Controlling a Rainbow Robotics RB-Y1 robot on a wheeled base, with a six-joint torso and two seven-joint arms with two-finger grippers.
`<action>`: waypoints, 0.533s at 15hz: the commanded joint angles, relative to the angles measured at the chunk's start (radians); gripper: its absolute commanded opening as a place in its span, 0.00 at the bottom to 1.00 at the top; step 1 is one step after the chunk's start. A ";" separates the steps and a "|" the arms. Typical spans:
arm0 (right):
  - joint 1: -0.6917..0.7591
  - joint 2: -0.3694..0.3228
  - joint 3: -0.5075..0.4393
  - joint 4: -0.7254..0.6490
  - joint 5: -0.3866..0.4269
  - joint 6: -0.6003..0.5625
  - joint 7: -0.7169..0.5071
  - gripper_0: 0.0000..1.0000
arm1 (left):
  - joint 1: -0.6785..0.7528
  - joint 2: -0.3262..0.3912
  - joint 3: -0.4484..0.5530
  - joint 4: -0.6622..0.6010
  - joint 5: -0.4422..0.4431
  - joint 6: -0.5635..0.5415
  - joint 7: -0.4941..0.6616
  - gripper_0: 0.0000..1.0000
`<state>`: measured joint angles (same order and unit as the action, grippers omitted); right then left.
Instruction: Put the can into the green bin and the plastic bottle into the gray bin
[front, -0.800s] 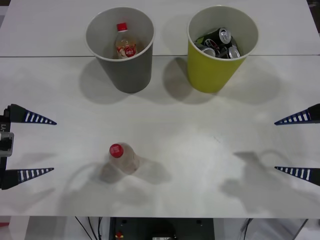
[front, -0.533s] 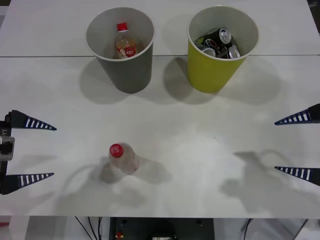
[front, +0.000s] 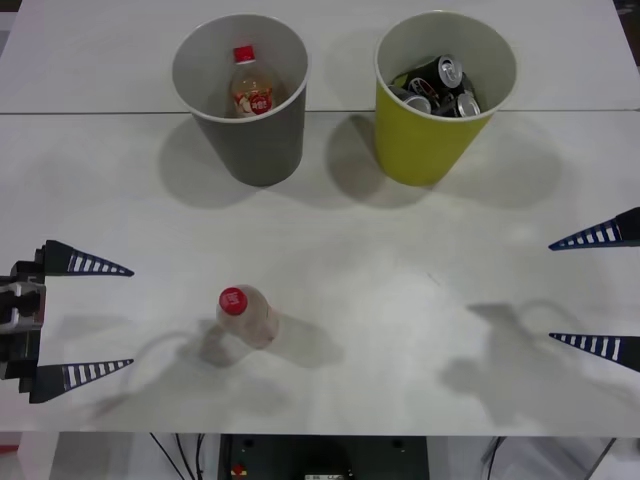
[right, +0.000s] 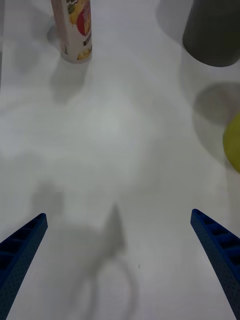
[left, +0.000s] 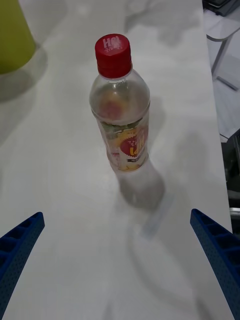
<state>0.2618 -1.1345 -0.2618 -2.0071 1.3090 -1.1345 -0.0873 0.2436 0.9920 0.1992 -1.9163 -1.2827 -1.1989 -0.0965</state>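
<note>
**Two bins loaded, one bottle standing on the table**

The gray bin (front: 240, 95) stands upright in the upper left of the front view and holds a red-capped bottle with a round red label mark (front: 251, 88), leaning against its pale inner wall. Beside it, in the upper right, the green bin (front: 443, 95) holds several dark cans (front: 437, 85) piled together.

The plastic bottle (front: 245, 315) stands upright on the white table (front: 400, 280) in the lower left of centre, red cap on, apart from both bins.

The left gripper (front: 82, 318) sits at the left edge of the front view, its fingers spread wide and holding nothing, level with the bottle; in the left wrist view the bottle (left: 120, 107) stands between and beyond the fingertips. The right gripper (front: 598, 290) hangs at the right edge, equally wide and empty.
</note>
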 joint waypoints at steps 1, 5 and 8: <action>0.000 0.000 0.000 0.000 0.000 0.000 0.000 1.00 | -0.035 -0.024 -0.046 0.071 0.042 -0.007 -0.032 1.00; 0.000 0.000 0.000 0.000 0.000 0.000 0.000 1.00 | -0.087 -0.070 -0.100 0.197 0.128 -0.033 -0.161 1.00; 0.000 0.000 0.000 0.000 0.000 0.000 0.000 1.00 | -0.104 -0.119 -0.127 0.249 0.158 -0.048 -0.250 1.00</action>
<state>0.2618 -1.1345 -0.2618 -2.0071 1.3090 -1.1345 -0.0873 0.1422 0.8838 0.0802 -1.6757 -1.1310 -1.2444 -0.3273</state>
